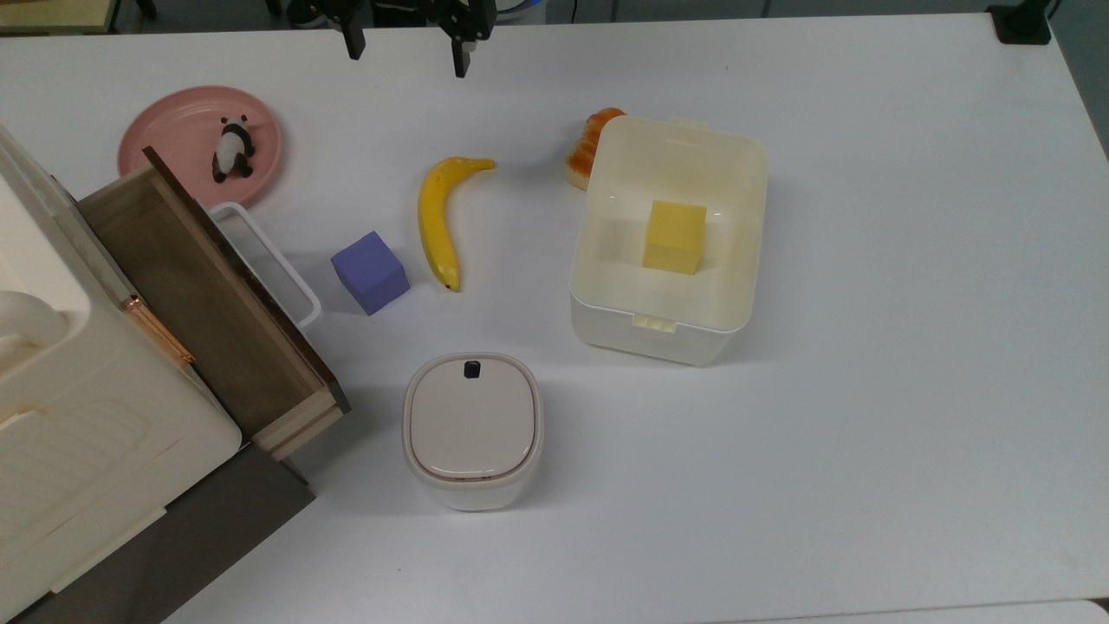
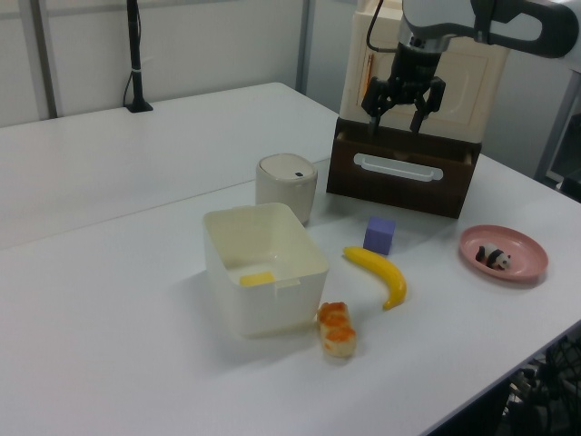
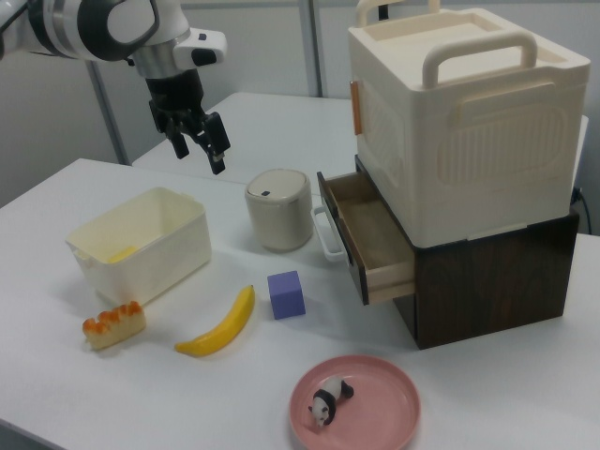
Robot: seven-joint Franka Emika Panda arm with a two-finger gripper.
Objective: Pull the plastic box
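Observation:
The plastic box (image 1: 651,340) is a cream-white tub standing open on the white table, with a yellow block (image 1: 674,237) lying inside it. In the left view the plastic box (image 2: 272,313) sits in the middle, and in the right view the plastic box (image 3: 150,255) is at the left. My gripper (image 1: 405,45) hangs open and empty at the top view's upper edge, well to the upper left of the box. The gripper (image 2: 396,116) (image 3: 199,150) is high above the table and touches nothing.
A banana (image 1: 437,221), a purple cube (image 1: 370,272) and a beige lidded bin (image 1: 472,429) lie left of the box in the top view. An orange pastry (image 1: 589,143) sits against the box's far corner. A pink plate (image 1: 165,130) holds a panda figure. An open wooden drawer (image 1: 208,295) juts from the cabinet.

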